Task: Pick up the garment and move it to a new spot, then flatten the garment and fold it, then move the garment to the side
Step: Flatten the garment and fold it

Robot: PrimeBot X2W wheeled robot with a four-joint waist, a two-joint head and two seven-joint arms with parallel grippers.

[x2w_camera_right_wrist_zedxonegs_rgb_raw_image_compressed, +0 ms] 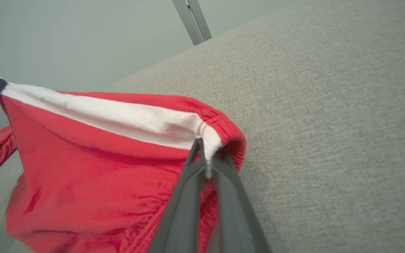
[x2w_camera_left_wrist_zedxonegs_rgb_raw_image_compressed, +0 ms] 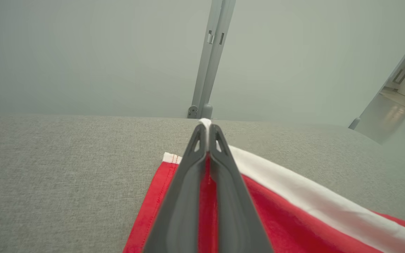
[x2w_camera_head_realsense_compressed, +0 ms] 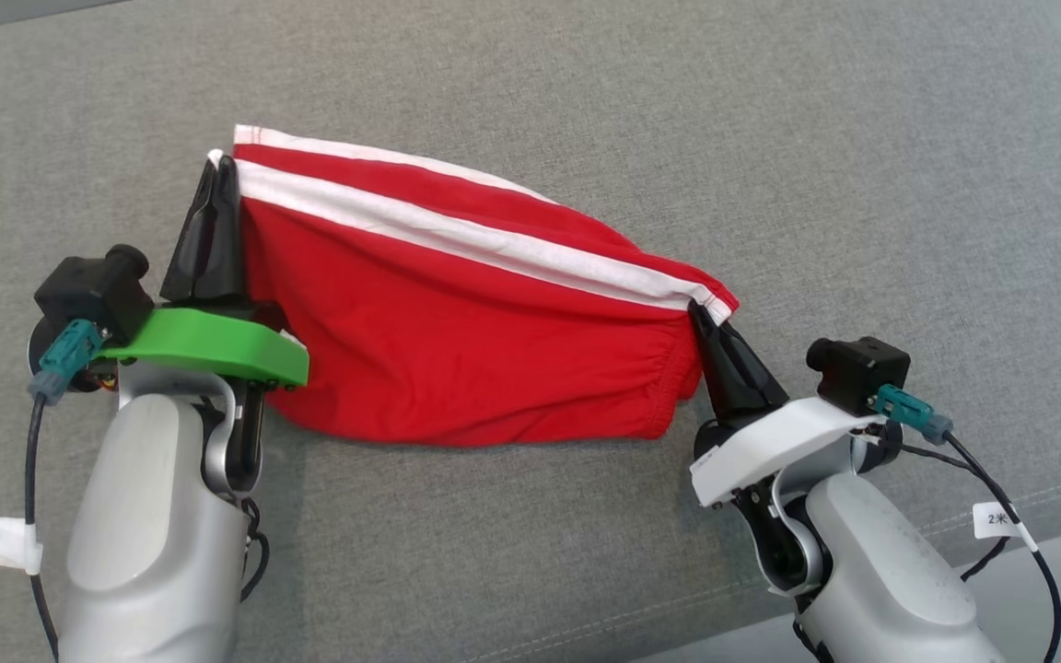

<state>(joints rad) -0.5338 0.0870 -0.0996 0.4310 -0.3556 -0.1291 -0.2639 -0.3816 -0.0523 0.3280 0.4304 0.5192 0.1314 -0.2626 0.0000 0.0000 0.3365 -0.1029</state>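
Item: red shorts (x2w_camera_head_realsense_compressed: pixel 457 350) (two white stripes), stretched between both grippers above the grey cushion (x2w_camera_head_realsense_compressed: pixel 862 138). Left gripper (x2w_camera_head_realsense_compressed: pixel 223 168), at the cloth's ten o'clock, was clamped on a striped corner. Right gripper (x2w_camera_head_realsense_compressed: pixel 698 311), at three o'clock, pinched the waistband end.

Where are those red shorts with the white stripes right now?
In the head view, the red shorts with white stripes stretch across the middle of the grey fabric surface, held between the left gripper and the right gripper.
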